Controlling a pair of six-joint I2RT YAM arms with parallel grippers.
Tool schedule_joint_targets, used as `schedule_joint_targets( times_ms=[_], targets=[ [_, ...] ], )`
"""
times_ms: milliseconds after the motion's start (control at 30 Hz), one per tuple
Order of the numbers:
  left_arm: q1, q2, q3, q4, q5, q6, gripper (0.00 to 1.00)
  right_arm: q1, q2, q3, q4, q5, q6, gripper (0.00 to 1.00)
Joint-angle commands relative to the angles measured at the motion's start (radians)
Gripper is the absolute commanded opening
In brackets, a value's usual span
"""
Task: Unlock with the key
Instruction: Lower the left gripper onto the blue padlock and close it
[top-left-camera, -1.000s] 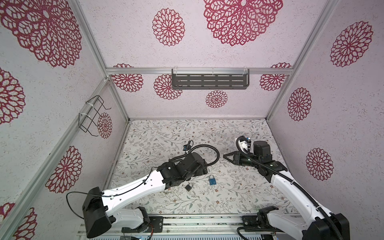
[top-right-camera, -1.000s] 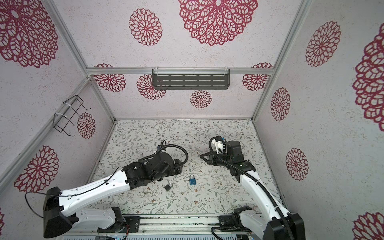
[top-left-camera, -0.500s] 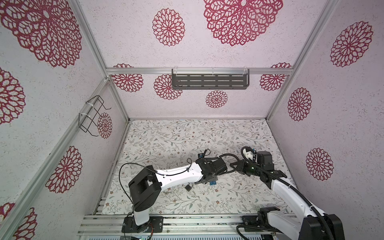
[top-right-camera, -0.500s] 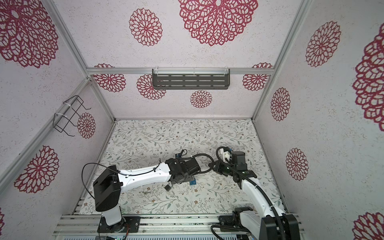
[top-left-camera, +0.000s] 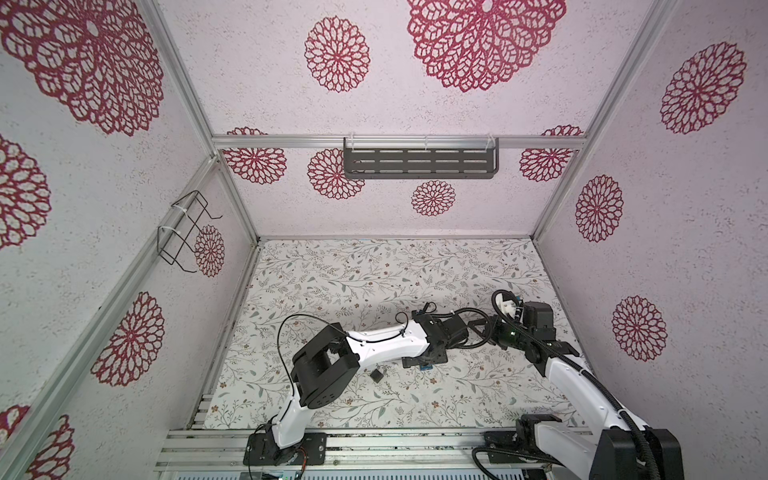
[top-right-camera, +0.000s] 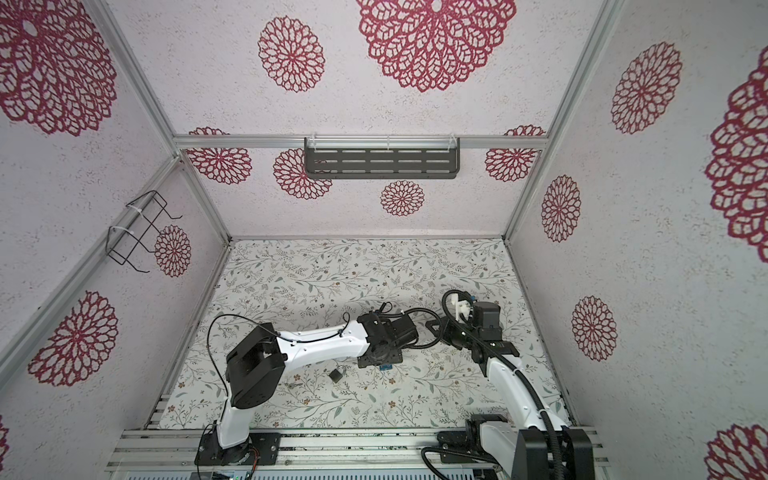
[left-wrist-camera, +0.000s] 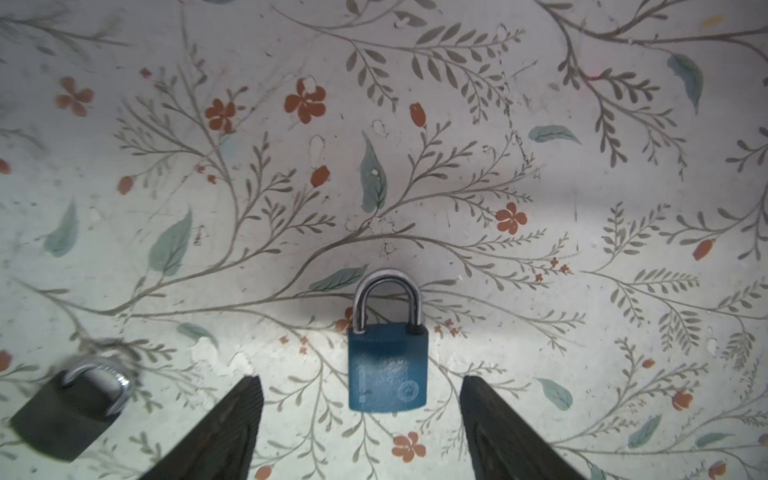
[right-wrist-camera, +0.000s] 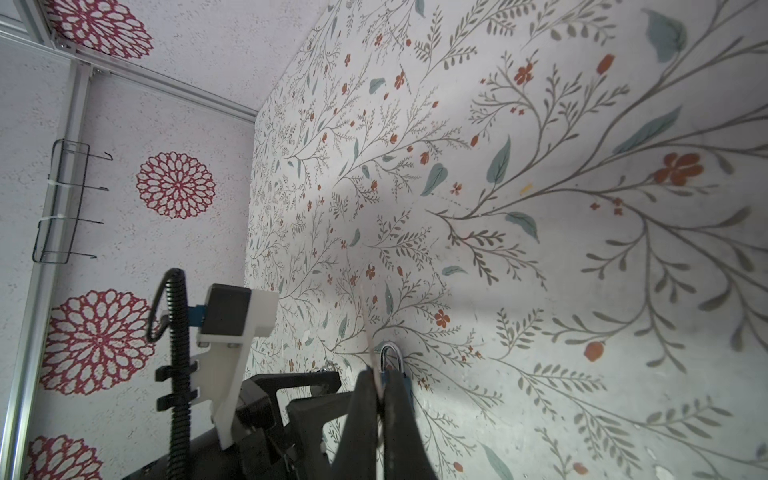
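- Left arm (top-left-camera: 386, 343) stretches low across the floral table (top-left-camera: 374, 266), with its wrist bent down.
- Right arm (top-left-camera: 577, 382) reaches inward, wrist close to the left wrist.
- Left gripper (left-wrist-camera: 359, 380) is spread wide and holds nothing.
- Right gripper (right-wrist-camera: 380, 374) is pinched closed on the key.
- Blue padlock (left-wrist-camera: 387, 368) lies flat between the left jaws, touching neither finger.
- Black padlock (left-wrist-camera: 66, 409) lies outside them.
- The key (right-wrist-camera: 371, 353) shows as a thin pale sliver sticking out beyond the right fingertips.

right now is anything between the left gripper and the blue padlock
Nothing visible: in the left wrist view the open left gripper frames the blue padlock, only bare table between. The black padlock lies apart, outside one finger.
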Motion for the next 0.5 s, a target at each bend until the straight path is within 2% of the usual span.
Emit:
schedule_joint_targets(
  times_ms=[0, 467],
  targets=[
    [-0.001, 0.037, 0.039, -0.041, 0.018, 0.028, 0.79, -0.022, -0.005, -0.003, 0.019, -0.022, -0.011, 0.00],
    [-0.014, 0.133, 0.115, -0.100, 0.025, 0.096, 0.67, -0.041, 0.002, -0.009, 0.022, -0.033, -0.020, 0.00]
  ],
)
